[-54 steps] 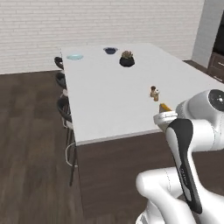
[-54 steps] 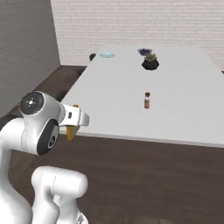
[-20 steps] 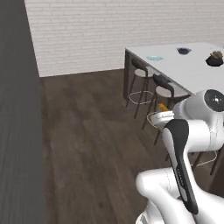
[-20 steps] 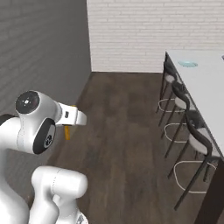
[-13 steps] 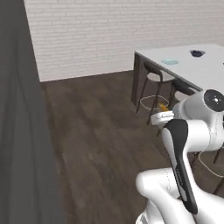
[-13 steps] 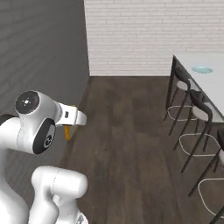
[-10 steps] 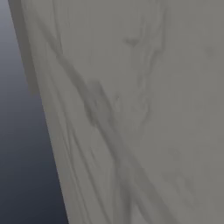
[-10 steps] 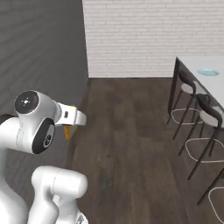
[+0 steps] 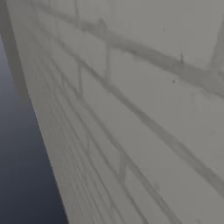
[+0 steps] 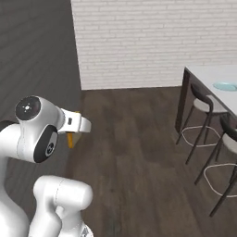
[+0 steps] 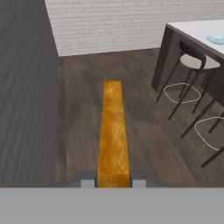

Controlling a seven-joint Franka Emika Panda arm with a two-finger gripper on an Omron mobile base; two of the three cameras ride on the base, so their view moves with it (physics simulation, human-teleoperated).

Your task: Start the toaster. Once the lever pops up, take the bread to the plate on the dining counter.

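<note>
Grey wall (image 9: 131,109): pressed close against the left base camera and ran down the left of the hand view; a base this near it risked scraping or blinding its own cameras during a turn.
Dining counter (image 10: 210,74): its white top stood far right, well apart from the arm, with 2 stools (image 10: 203,105) tucked along its dark side; judged hazard, a base or elbow clipping a stool on approach.
Plate (image 10: 225,85): pale blue-green, lay near the counter's edge, empty.
Gripper (image 11: 113,183): clenched on the bread, carried over bare wood floor.
Bread (image 11: 113,133): seen edge-on between the fingertips, jutting forward; held only at its near end, it could have slipped or swung loose and dropped on the floor.
</note>
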